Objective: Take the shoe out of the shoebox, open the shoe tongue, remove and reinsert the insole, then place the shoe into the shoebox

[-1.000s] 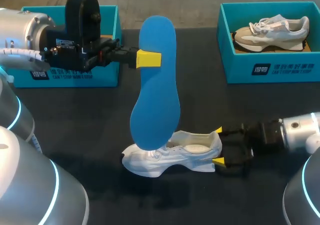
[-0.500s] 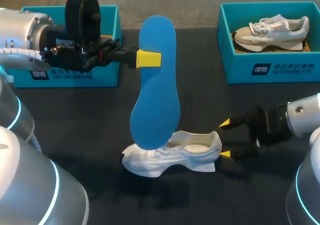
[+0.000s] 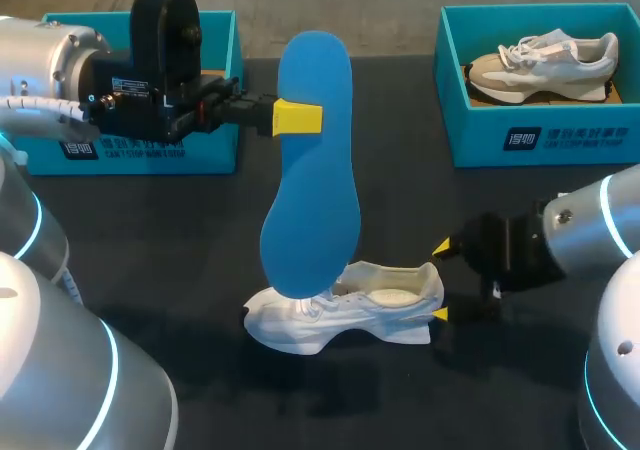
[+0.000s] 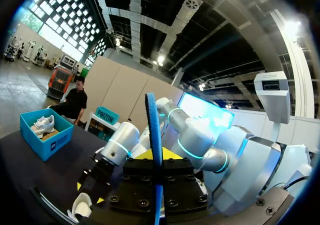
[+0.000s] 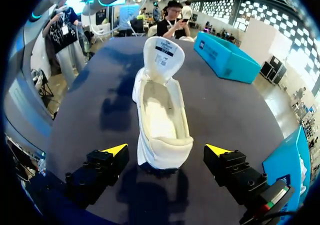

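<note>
Insole gripped by left claw; wrist view shows shoe inside parted right claw.

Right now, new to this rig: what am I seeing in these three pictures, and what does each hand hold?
A two-armed robot works at a dark table. The wide picture looks down from behind; each round one comes from a wrist. The left hand grips a blue foam insole, upright. The right hand is open, straddling the heel of a white sneaker on the table. A teal cardboard shoebox at back right holds a beige-and-white sneaker; a second teal shoebox stands back left.
</note>
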Motion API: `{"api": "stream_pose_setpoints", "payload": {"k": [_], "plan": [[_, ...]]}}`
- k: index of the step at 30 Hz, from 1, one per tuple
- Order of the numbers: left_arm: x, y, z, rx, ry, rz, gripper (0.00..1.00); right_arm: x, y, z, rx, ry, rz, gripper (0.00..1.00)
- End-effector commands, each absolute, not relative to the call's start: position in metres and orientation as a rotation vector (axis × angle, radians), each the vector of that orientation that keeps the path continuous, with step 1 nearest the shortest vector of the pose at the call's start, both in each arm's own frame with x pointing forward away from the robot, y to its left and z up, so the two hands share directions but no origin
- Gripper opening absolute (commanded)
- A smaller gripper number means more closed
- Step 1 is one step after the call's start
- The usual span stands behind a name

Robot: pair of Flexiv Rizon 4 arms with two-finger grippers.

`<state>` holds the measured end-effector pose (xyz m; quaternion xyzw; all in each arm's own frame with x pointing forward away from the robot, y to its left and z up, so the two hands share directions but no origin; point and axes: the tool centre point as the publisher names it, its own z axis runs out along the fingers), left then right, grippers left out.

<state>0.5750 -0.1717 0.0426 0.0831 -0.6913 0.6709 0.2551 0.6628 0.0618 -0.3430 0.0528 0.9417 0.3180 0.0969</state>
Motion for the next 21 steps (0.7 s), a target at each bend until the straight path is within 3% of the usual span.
{"api": "stream_pose_setpoints", "payload": {"k": [1, 21], "plan": [[0.575, -0.172, 0.042, 0.226, -1.876, 1.824, 0.0, 0.664, 0.072, -0.344, 0.198, 2.925, 0.449, 1.0], [0.575, -0.172, 0.042, 0.226, -1.876, 1.824, 0.0, 0.67, 0.089, -0.329, 0.085, 3.028, 0.256, 1.0]]}}
